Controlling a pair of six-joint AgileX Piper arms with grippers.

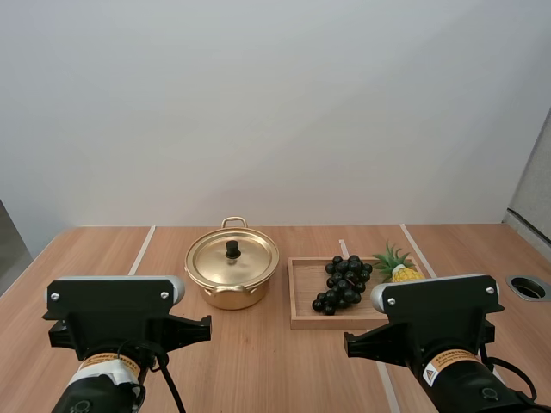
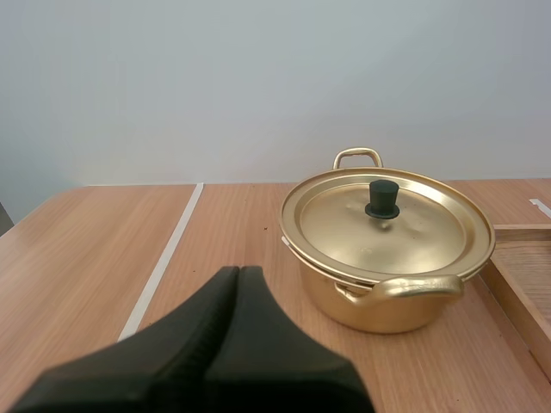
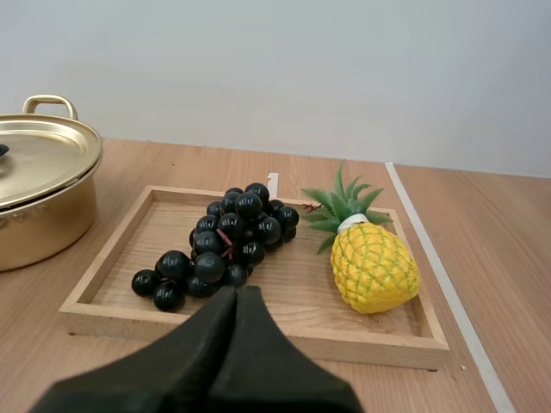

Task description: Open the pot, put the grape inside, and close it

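A gold pot (image 1: 232, 274) with its lid (image 1: 232, 256) on and a black knob (image 1: 232, 249) stands mid-table. To its right a wooden tray (image 1: 300, 297) holds a bunch of dark grapes (image 1: 343, 282). From the left wrist, my left gripper (image 2: 238, 274) is shut into one dark wedge, short of the pot (image 2: 387, 284) and lid (image 2: 387, 225). From the right wrist, my right gripper (image 3: 237, 293) is shut too, just in front of the tray (image 3: 250, 331) and the grapes (image 3: 225, 243). Both arms sit at the near table edge.
A small toy pineapple (image 1: 397, 269) lies on the tray beside the grapes, also seen as the pineapple (image 3: 370, 258) from the right wrist. A round hole (image 1: 527, 287) sits in the table's right edge. Bare wood lies left of the pot.
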